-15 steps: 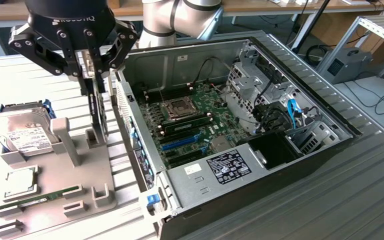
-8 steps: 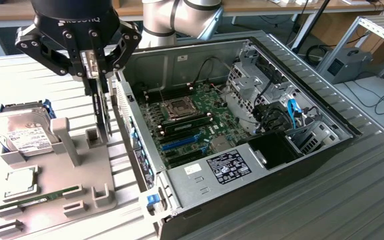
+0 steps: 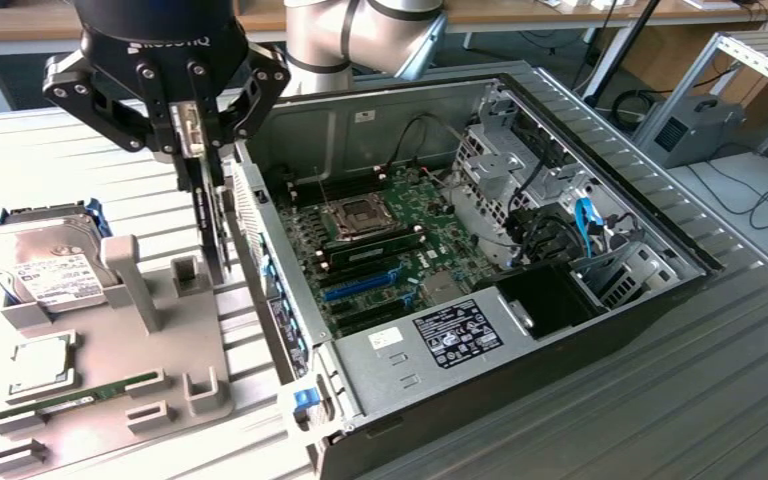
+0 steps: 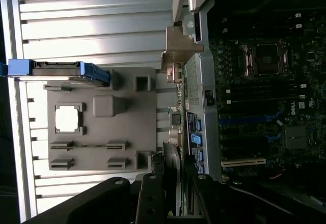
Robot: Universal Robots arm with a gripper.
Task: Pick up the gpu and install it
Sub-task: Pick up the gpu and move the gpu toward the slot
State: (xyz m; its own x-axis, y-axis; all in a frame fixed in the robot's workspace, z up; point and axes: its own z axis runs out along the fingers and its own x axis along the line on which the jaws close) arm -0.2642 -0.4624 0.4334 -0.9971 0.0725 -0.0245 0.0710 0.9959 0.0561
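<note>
gpu (image 3: 211, 210): upright and edge-on, hanging under the tool, just outside the open case's side wall; lower end near the tray's upright posts.
tool (image 3: 195, 150): clenched on the gpu's upper edge.
fixture tray (image 3: 104, 420): grey, on the counter (image 3: 704, 400), beneath the gpu; carries a hard drive (image 3: 44, 265) in a blue bracket, a CPU (image 3: 40, 365) and a green RAM stick (image 3: 80, 397).
computer case (image 3: 598, 340): lying open at the exterior view's right of the tray, motherboard (image 3: 411, 230) exposed.

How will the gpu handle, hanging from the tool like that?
Probably stiff: the gpu hangs straight below the tool, no sag. Likely light: it's a thin card. May pivot or snag, gripped only at its top edge.
</note>
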